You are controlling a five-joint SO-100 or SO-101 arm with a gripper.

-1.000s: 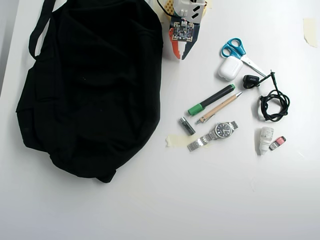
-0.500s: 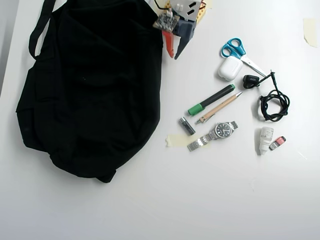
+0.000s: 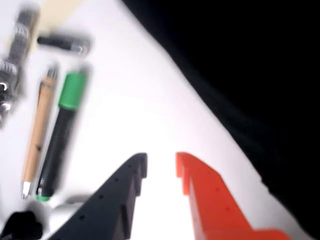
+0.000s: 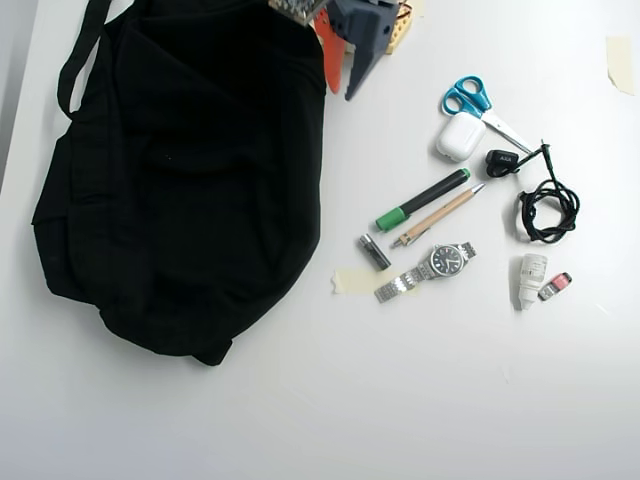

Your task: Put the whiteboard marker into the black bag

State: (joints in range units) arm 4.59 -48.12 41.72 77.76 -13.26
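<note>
The whiteboard marker (image 4: 422,199), black with a green cap, lies on the white table right of the black bag (image 4: 180,170). In the wrist view the marker (image 3: 61,132) lies at the left, cap up, with the bag (image 3: 250,65) filling the upper right. My gripper (image 4: 345,70) hangs at the top of the overhead view, beside the bag's right edge and well above-left of the marker. Its black and orange jaws stand apart and empty; in the wrist view the gripper (image 3: 161,167) points at bare table.
A tan wooden pen (image 4: 438,215) lies right beside the marker. A short grey cylinder (image 4: 375,251), a wristwatch (image 4: 430,270), a white earbud case (image 4: 460,137), blue scissors (image 4: 480,105), a black cable (image 4: 545,205) and small bottles (image 4: 532,278) lie around.
</note>
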